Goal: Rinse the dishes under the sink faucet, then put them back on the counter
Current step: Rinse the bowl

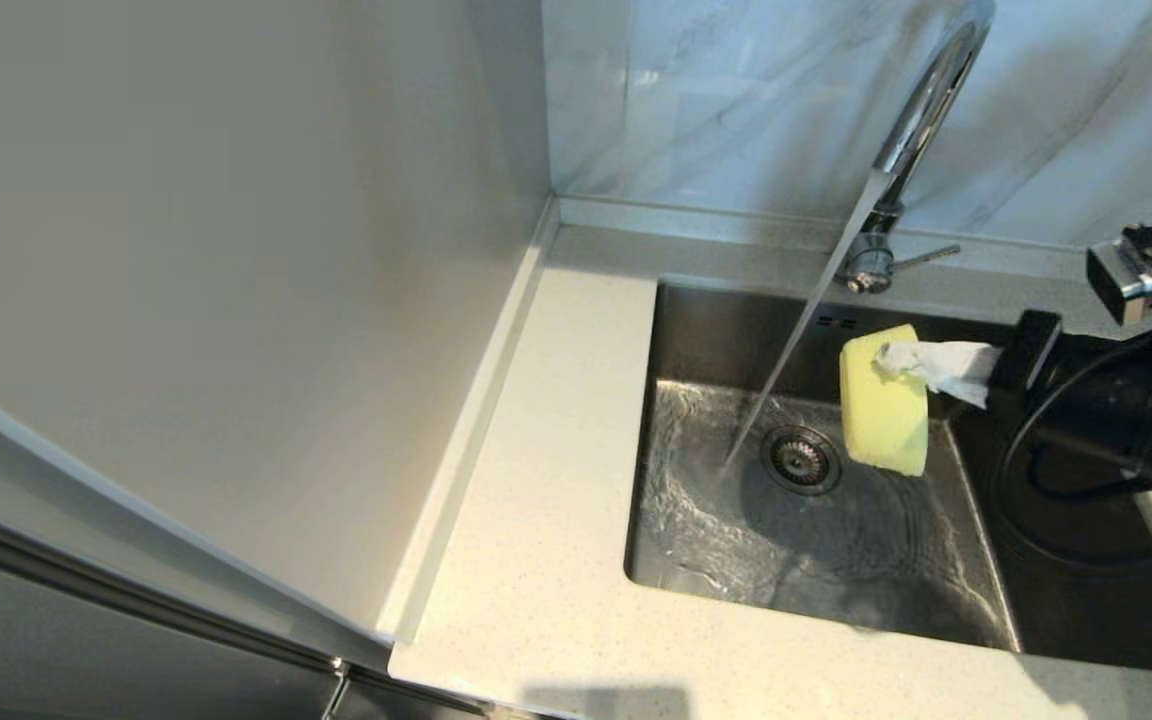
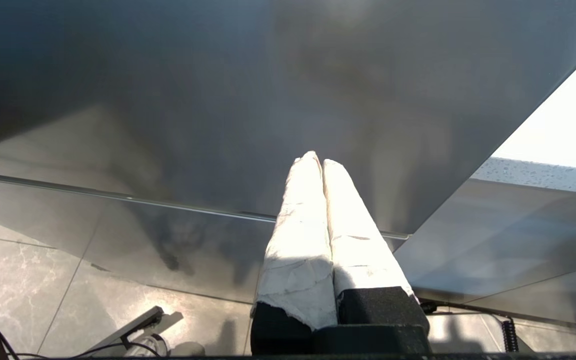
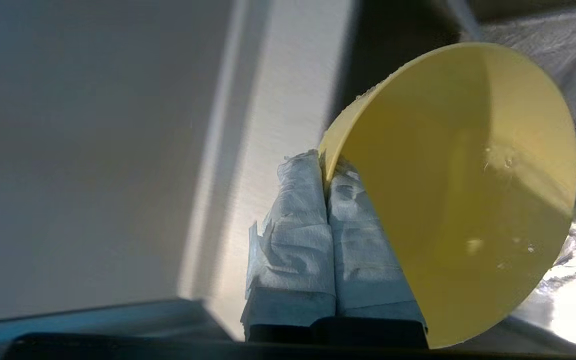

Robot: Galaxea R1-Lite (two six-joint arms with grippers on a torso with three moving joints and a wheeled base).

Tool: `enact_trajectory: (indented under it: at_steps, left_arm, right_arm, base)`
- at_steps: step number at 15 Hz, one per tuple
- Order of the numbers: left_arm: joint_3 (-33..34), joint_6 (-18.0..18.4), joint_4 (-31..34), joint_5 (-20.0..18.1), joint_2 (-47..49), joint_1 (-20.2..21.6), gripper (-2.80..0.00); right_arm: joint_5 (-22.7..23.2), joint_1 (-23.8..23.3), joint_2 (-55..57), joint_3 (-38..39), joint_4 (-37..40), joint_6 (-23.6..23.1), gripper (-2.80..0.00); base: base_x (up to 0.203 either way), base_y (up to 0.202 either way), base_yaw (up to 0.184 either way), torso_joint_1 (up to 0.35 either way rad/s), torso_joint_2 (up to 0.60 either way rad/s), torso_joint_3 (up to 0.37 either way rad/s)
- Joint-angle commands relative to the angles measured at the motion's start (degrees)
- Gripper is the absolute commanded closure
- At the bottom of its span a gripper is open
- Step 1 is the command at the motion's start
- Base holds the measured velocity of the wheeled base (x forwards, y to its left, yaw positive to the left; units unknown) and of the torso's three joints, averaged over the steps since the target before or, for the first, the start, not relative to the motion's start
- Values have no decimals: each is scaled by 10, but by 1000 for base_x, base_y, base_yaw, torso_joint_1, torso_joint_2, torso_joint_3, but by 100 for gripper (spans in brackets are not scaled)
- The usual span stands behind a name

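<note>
The head view looks down from above onto the table (image 1: 536,560) and sink (image 1: 696,330). The right wrist view sits close behind the yellow bowl (image 3: 468,200), also seen from the head. The left wrist view faces a grey cabinet panel (image 2: 218,100).

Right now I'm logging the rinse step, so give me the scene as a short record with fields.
bowl: yellow bowl, tipped on edge above the sink, beside the water stream, not under it
right gripper: right gripper shut on the bowl's rim
left gripper: left gripper shut, empty, away from the sink
faucet: faucet running, water landing near the drain
counter: counter bare in the part shown but for the edge of a pale round dish at the right
chopsticks: not in view
</note>
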Motion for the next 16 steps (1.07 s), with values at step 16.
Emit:
enact_trajectory:
  at_steps: [16]
  left_arm:
    - [0,0,0,0,0,0,0]
  right_arm:
    - [218,-208,69,177,-549,597,0]
  base:
    - [0,0,0,0,0,0]
